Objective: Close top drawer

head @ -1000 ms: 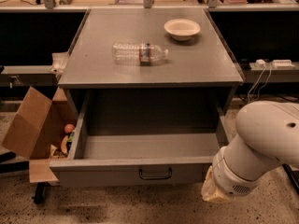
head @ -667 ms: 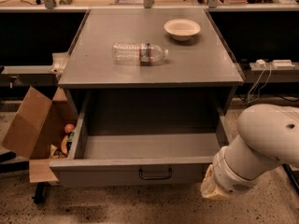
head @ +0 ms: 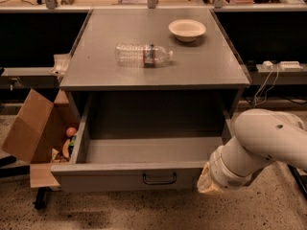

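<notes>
The top drawer [head: 110,180] of the grey metal cabinet is pulled far out and its inside is empty. Its small dark bail handle [head: 159,178] sits at the centre of the front panel. My white arm [head: 261,140] reaches in from the right. My gripper [head: 207,185] is low at the drawer front's right end, right against its corner. Only its pale base shows there.
On the cabinet top [head: 96,66] lie a clear plastic bottle [head: 143,54] on its side and a white bowl [head: 187,29]. An open cardboard box [head: 36,128] with small items stands at the drawer's left. Cables and a power strip [head: 280,66] are at the right.
My arm has shifted slightly left, bringing the gripper closer to the drawer's front right corner. The drawer has not moved.
</notes>
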Robot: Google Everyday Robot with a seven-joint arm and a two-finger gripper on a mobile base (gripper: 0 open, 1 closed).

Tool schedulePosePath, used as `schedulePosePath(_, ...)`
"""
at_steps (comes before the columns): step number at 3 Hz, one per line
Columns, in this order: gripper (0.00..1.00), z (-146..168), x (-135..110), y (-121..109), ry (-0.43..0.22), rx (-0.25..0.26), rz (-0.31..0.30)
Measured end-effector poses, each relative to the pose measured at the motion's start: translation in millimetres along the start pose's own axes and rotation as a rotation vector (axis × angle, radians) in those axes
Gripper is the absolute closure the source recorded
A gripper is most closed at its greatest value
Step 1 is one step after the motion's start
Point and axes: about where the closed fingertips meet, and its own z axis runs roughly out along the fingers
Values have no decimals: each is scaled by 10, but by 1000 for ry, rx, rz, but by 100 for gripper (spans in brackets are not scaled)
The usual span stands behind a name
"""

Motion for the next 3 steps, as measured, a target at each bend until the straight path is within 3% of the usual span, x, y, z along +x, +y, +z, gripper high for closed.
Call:
schedulePosePath(2,100,140,38,-374,-15,46,10)
schedulePosePath(3,87,145,46,-415,-17,53,12)
